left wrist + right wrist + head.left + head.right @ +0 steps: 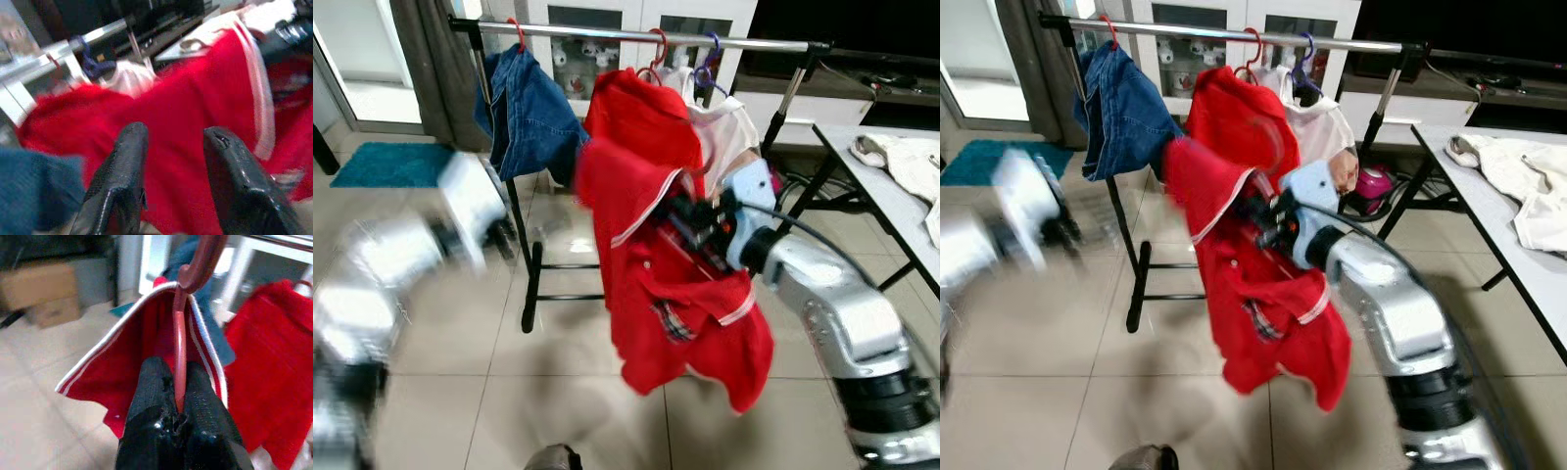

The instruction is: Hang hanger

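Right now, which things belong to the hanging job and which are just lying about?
Job: red hanger clamped in the right pincer; red polo shirt on it; clothes rail; left pincer, open.

Lying about: denim garment; white garment; cloth on table; teal mat.

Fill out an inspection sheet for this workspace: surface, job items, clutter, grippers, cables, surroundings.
Surface: pale tiled floor; grey table at right.
Job items: red hanger carrying a red shirt, below the rail, not hooked on.
Clutter: denim garment, another red shirt and white garment on the rail; white cloth on the table.
Grippers: right gripper shut on the hanger stem; left gripper open, near the red fabric.
Cables: black cable along the right arm.
Surroundings: teal mat, white cabinet.
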Available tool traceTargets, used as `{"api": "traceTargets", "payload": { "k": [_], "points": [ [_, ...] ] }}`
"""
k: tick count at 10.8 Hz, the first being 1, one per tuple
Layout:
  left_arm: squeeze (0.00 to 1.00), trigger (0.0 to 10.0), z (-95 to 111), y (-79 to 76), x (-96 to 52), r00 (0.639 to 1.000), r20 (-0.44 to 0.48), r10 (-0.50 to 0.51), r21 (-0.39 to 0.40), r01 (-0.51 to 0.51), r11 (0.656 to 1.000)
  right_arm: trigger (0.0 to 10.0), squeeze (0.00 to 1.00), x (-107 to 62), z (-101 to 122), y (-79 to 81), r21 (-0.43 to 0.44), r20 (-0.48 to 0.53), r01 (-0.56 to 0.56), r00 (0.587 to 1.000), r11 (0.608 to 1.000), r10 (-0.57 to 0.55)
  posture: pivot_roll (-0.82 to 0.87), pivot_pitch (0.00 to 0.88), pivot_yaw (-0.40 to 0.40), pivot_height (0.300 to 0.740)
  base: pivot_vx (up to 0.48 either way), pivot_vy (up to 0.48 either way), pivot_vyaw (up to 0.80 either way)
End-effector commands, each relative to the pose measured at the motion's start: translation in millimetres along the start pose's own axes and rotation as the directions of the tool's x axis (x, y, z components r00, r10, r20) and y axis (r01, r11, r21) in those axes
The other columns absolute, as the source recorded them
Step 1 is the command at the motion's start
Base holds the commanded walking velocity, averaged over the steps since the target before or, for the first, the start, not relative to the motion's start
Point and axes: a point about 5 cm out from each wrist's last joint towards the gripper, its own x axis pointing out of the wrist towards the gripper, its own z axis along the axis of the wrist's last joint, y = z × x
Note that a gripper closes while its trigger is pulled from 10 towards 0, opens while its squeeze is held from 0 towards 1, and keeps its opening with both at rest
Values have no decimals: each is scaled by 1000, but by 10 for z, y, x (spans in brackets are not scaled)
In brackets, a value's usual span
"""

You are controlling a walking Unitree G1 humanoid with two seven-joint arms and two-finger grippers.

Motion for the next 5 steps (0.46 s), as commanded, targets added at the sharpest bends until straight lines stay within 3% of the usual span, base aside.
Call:
{"api": "traceTargets", "payload": {
  "k": [1, 2, 4, 5],
  "points": [
    [1000, 10000, 56, 84, -33, 999, 4, -35, 20, 35, 999, 10000, 0, -35, 177, 43, -75, 61, -83, 994, 994, 88, -33, 0, -54, 740, 0, 0, 0],
    [1000, 10000, 100, 134, -26, 997, -4, -78, 41, 78, 996, 10000, 0, -60, 193, 54, -107, 51, -134, 989, 985, 140, -33, 0, -52, 740, 0, 0, 0],
    [1000, 10000, 236, 99, 85, 961, 8, -278, 59, 277, 959, 10000, 0, -119, 238, 122, -192, 13, -289, 955, 938, 296, -34, 0, -44, 740, 0, 0, 0],
    [0, 10000, 276, 14, 182, 915, 25, -403, 44, 402, 914, 10000, 0, -127, 256, 146, -220, -1, -347, 935, 912, 355, -31, 0, -42, 740, 0, 0, 0]
  ]
}}
